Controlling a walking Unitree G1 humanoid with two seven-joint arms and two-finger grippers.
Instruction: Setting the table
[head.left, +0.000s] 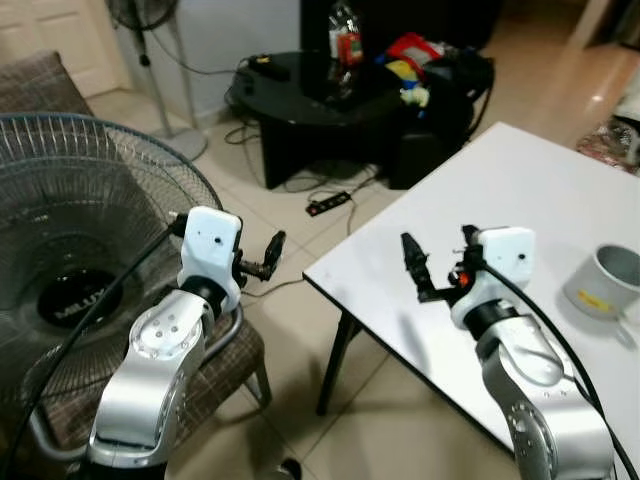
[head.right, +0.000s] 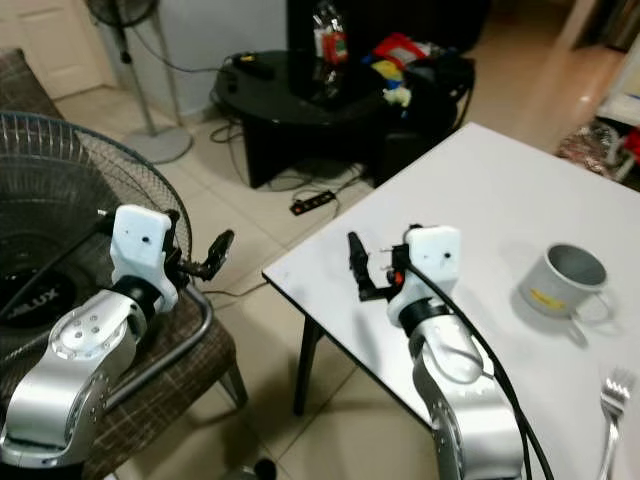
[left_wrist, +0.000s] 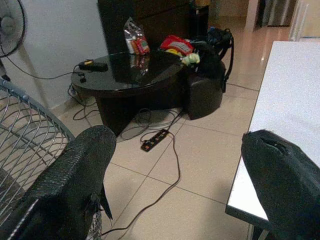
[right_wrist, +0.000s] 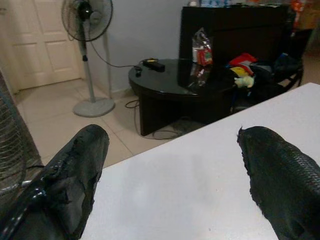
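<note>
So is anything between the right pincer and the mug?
Nothing: bare white table lies between the right pincer and the mug, seen in the right eye view.

White table (head.right: 500, 190), grey mug (head.right: 560, 281), plaid brown chair (head.left: 215, 375), black pincers

Bare white table (head.right: 480, 190) ahead; metal mug (head.right: 561, 279) and fork (head.right: 612, 400) stand rightward.

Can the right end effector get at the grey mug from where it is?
Probably yes. The right end effector hovers open over the white table, and the grey mug stands to its right with only bare tabletop between.
</note>
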